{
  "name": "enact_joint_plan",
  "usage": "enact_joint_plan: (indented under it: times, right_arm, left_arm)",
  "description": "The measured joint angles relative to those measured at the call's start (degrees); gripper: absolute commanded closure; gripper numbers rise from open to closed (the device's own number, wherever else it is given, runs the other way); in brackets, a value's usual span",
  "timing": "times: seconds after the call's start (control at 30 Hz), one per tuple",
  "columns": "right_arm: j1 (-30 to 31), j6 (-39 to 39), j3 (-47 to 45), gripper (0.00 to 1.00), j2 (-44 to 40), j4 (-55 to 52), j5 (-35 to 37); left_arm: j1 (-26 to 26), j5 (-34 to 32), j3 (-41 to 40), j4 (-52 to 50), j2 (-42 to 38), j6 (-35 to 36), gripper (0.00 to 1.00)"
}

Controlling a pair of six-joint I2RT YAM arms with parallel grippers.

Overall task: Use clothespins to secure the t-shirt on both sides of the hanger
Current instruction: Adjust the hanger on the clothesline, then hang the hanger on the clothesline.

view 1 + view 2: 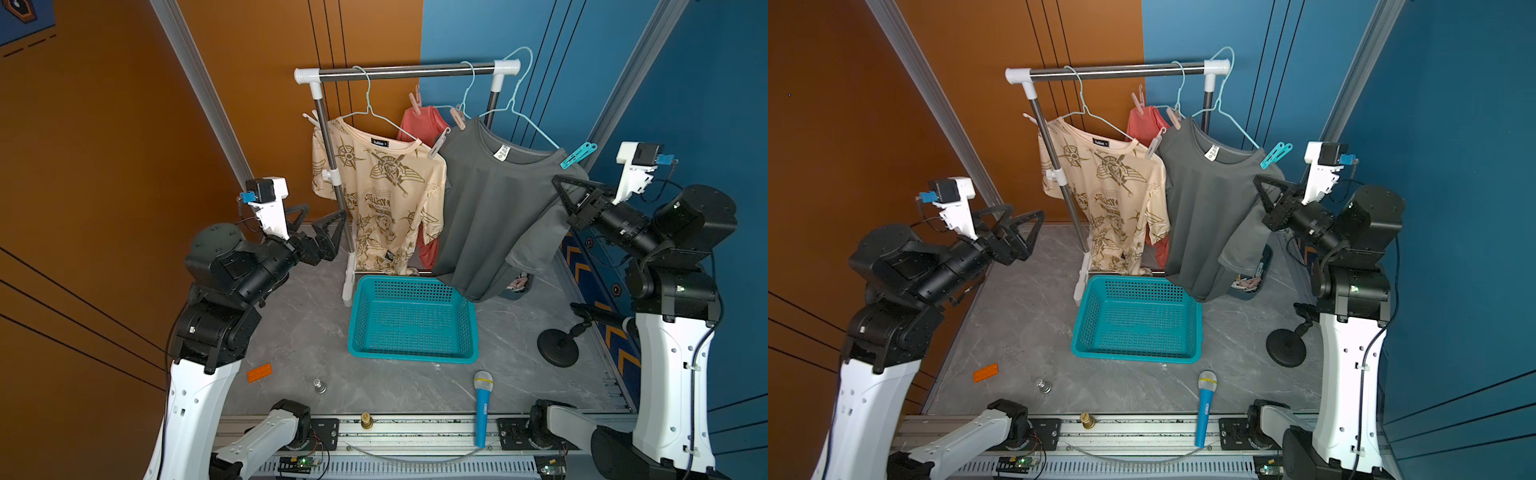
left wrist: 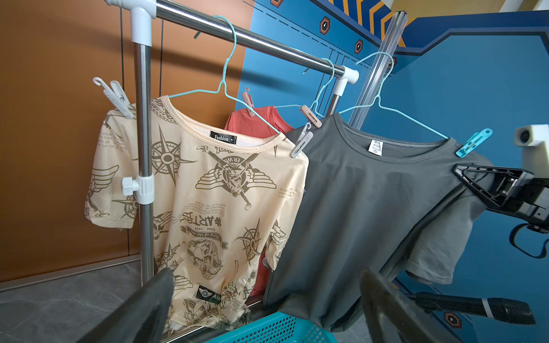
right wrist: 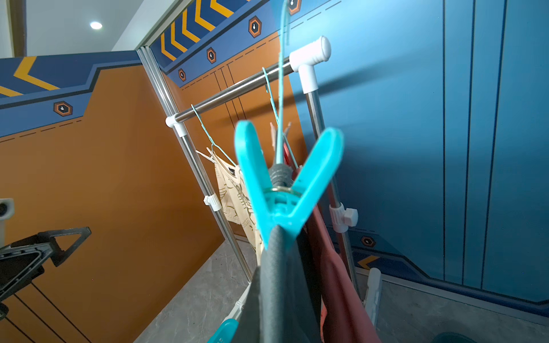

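Looking for the turquoise plastic clothespin on your screen?

You'll find it clipped on the dark grey cotton t-shirt, at the shoulder on your right arm's side. There the pale blue wire hanger runs under the cloth. The hanger's hook is off the steel rail of the clothes rack.

And your two hands?

Your right hand has its fingers together, tips against the grey shoulder just below that clip. I cannot tell if cloth is pinched. Your left hand has its fingers wide apart, beside the rack's post and above the grey marbled bench. A pale grey clothespin sits where the other shoulder meets the cream printed t-shirt. Which shirt it grips, I cannot tell.
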Motion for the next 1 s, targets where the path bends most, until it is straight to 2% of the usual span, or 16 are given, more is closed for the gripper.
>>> enact_joint_plan:
  times: [0.23,0.43,0.6,0.77,1.0]
  right_arm:
    - [11.85,-0.63,-2.14,1.00,-0.79,-0.61,-0.07]
    - [9.42,-2.16,-2.97,1.00,-5.53,-2.69,0.70]
    - [9.18,-3.93,-0.48,1.00,-4.87,-3.48,4.17]
    - [14.40,-6.29,3.08,1.00,1.62,-3.74,10.88]
    - [27.54,-13.53,9.11,1.00,12.07,-6.05,26.43]
  left_arm:
    - [0.15,0.92,-0.15,0.61,0.04,-1.62,0.03]
    - [0.46,1.66,-0.15,1.90,0.26,-2.75,0.03]
    - [0.48,1.84,-0.15,2.62,0.24,-3.19,0.03]
    - [0.72,1.81,-0.15,2.58,0.20,-3.17,0.03]
    - [1.20,1.75,-0.15,2.49,-0.11,-3.13,0.03]
